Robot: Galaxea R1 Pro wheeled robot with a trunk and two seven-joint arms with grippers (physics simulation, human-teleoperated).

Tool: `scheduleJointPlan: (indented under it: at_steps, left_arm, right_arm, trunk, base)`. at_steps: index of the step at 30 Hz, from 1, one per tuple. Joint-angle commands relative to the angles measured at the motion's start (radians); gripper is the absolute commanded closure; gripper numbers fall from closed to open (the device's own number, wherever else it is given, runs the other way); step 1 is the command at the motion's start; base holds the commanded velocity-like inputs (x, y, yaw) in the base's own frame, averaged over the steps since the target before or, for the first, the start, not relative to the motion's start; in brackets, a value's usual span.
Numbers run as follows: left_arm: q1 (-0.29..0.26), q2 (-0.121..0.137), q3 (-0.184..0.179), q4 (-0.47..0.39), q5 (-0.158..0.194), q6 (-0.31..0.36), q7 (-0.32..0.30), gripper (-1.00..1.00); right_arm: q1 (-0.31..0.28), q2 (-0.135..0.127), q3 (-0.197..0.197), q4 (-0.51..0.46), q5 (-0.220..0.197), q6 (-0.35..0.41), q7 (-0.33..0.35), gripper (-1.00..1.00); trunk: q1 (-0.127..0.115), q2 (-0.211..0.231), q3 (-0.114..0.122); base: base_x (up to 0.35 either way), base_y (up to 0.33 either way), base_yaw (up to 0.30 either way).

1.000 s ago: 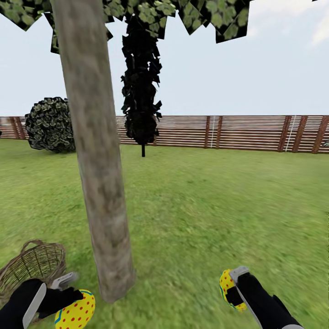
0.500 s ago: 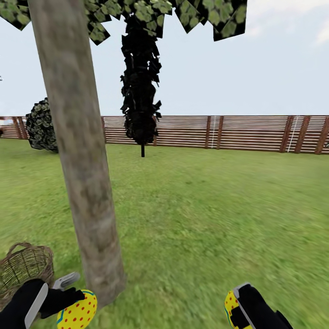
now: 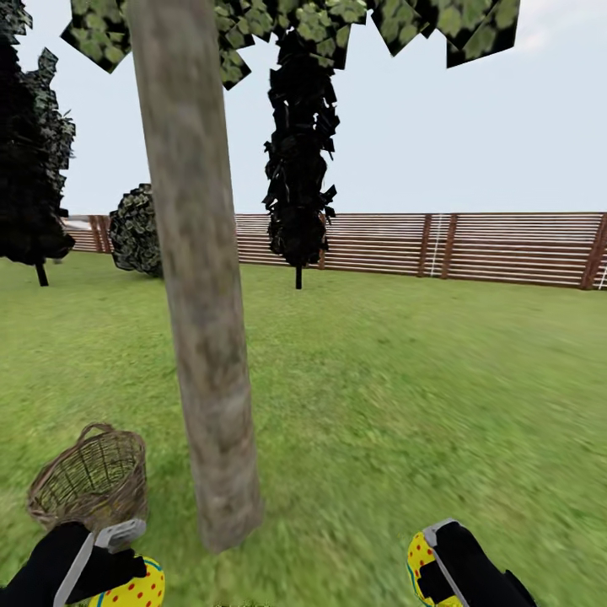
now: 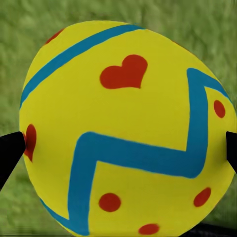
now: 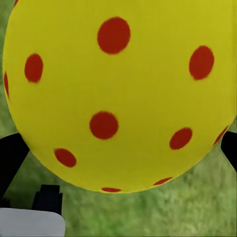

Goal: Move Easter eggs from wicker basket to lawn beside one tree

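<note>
At the lower left edge of the head view, my left gripper [image 3: 126,573] is shut on a yellow Easter egg [image 3: 139,590] with red dots. The left wrist view shows that egg [image 4: 123,128] close up, with blue zigzag bands, held between the black fingertips [image 4: 10,148]. My right gripper [image 3: 426,569] is shut on a second egg [image 3: 417,558], which appears dotted in the right wrist view [image 5: 118,94]. The wicker basket [image 3: 88,480] stands upright on the lawn [image 3: 405,396], just left of the tree [image 3: 211,337]. Both grippers hang low over grass, one on each side of the trunk's base.
A dark narrow tree [image 3: 299,160] and a round bush [image 3: 135,229] stand further back, another dark tree [image 3: 29,169] at the far left. A brown slatted fence [image 3: 506,249] closes the yard. Open grass stretches right of the trunk.
The whole picture has slid right, so the camera turned left. The trunk and basket now sit nearer the picture's middle. Both grippers stay shut on their eggs.
</note>
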Motion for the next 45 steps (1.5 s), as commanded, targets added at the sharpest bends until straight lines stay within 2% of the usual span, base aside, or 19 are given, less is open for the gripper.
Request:
scheduleJointPlan:
  at_steps: [1, 3, 5, 7, 9, 10, 20, 25, 26, 27, 28, 29, 31, 36, 37, 38, 42, 45]
  left_arm:
    - [-0.001, -0.013, 0.002, -0.001, -0.012, 0.003, 0.027, 1.00]
    - [-0.001, -0.045, 0.006, 0.000, -0.025, 0.002, 0.107, 1.00]
    - [-0.001, -0.054, 0.009, -0.001, -0.024, -0.002, 0.131, 1.00]
    - [-0.001, -0.056, 0.013, -0.003, -0.021, -0.007, 0.132, 1.00]
    - [-0.001, -0.057, 0.014, -0.004, -0.020, -0.020, 0.132, 1.00]
    - [-0.001, -0.059, 0.014, -0.004, -0.019, -0.060, 0.133, 1.00]
    - [-0.001, -0.067, 0.014, -0.002, -0.017, -0.072, 0.132, 1.00]
    - [-0.001, -0.077, 0.013, -0.003, -0.017, -0.074, 0.131, 1.00]
    - [-0.001, -0.080, 0.014, -0.004, -0.017, -0.086, 0.130, 1.00]
    - [-0.001, -0.083, 0.014, 0.000, -0.017, -0.160, 0.127, 1.00]
    - [-0.001, -0.087, 0.015, 0.002, 0.027, -0.221, 0.126, 1.00]
    - [-0.001, -0.088, 0.013, 0.003, 0.056, -0.228, 0.126, 1.00]
    - [-0.001, -0.087, 0.013, 0.003, 0.079, -0.233, 0.126, 1.00]
    - [-0.001, -0.088, 0.012, 0.001, 0.084, -0.233, 0.125, 1.00]
    - [-0.001, -0.088, 0.011, 0.003, 0.084, -0.233, 0.125, 1.00]
    - [-0.001, -0.088, 0.011, 0.003, 0.084, -0.233, 0.125, 1.00]
    - [-0.001, -0.089, 0.012, 0.001, 0.085, -0.235, 0.125, 1.00]
    - [-0.001, -0.110, 0.011, 0.003, 0.084, -0.235, 0.125, 1.00]
  right_arm:
    - [-0.001, -0.001, 0.002, -0.012, 0.009, 0.005, 0.007, 1.00]
    - [-0.001, 0.000, 0.002, -0.018, 0.008, 0.006, 0.007, 1.00]
    - [-0.001, 0.003, 0.002, -0.037, -0.027, 0.008, 0.007, 1.00]
    - [-0.001, 0.001, 0.002, -0.059, -0.055, 0.008, 0.002, 1.00]
    - [-0.001, 0.000, 0.002, -0.064, -0.061, 0.009, 0.001, 1.00]
    - [-0.001, 0.002, 0.003, -0.064, -0.065, 0.010, 0.002, 1.00]
    - [-0.001, 0.002, 0.005, -0.057, -0.060, 0.006, 0.001, 1.00]
    - [-0.001, 0.002, 0.005, -0.054, -0.057, 0.005, 0.000, 1.00]
    - [-0.001, 0.002, 0.005, -0.053, -0.057, 0.000, 0.000, 1.00]
    - [-0.001, -0.003, -0.002, -0.040, -0.060, -0.050, -0.001, 1.00]
    - [-0.003, -0.002, -0.063, -0.003, -0.057, -0.152, -0.008, 1.00]
    - [-0.003, 0.000, -0.074, 0.003, -0.056, -0.168, -0.012, 1.00]
    - [-0.004, 0.003, -0.080, 0.008, -0.053, -0.175, -0.013, 1.00]
    - [-0.004, 0.009, -0.079, 0.053, -0.051, -0.211, -0.017, 1.00]
    - [-0.007, 0.017, -0.079, 0.081, -0.050, -0.222, -0.032, 1.00]
    - [-0.008, 0.042, -0.079, 0.099, -0.048, -0.225, -0.041, 1.00]
    - [-0.009, 0.053, -0.079, 0.103, -0.049, -0.236, -0.044, 1.00]
    - [-0.032, 0.065, -0.077, 0.102, -0.049, -0.234, -0.066, 1.00]
  trunk:
    - [0.000, -0.001, -0.001]
    - [0.000, -0.001, -0.001]
    - [0.000, -0.001, -0.001]
    - [0.000, -0.001, -0.001]
    - [0.000, -0.001, -0.001]
    - [0.000, -0.001, -0.001]
    - [0.000, -0.001, -0.001]
    - [0.000, -0.001, -0.001]
    - [0.000, -0.001, -0.001]
    - [0.000, -0.001, -0.001]
    - [0.000, -0.001, -0.001]
    - [0.000, -0.001, -0.001]
    - [0.000, -0.001, -0.001]
    - [0.000, -0.001, -0.001]
    - [0.000, -0.001, -0.001]
    - [0.000, -0.001, -0.001]
    - [0.000, -0.001, -0.001]
    - [0.000, -0.001, -0.001]
  base:
    - [0.000, 0.000, 0.296]
    - [0.000, 0.000, 0.296]
    - [0.000, 0.000, 0.296]
    - [0.000, 0.000, 0.296]
    - [0.000, 0.000, 0.296]
    - [0.000, 0.000, 0.296]
    - [0.000, 0.000, 0.289]
    - [0.000, 0.000, 0.060]
    - [0.000, 0.000, 0.003]
    - [0.000, 0.000, 0.000]
    - [0.000, 0.000, 0.000]
    - [0.000, 0.000, 0.000]
    - [0.000, 0.000, 0.000]
    - [0.000, 0.000, 0.000]
    - [0.000, 0.000, 0.000]
    - [0.000, 0.000, 0.000]
    - [0.000, 0.000, 0.000]
    - [0.000, 0.000, 0.000]
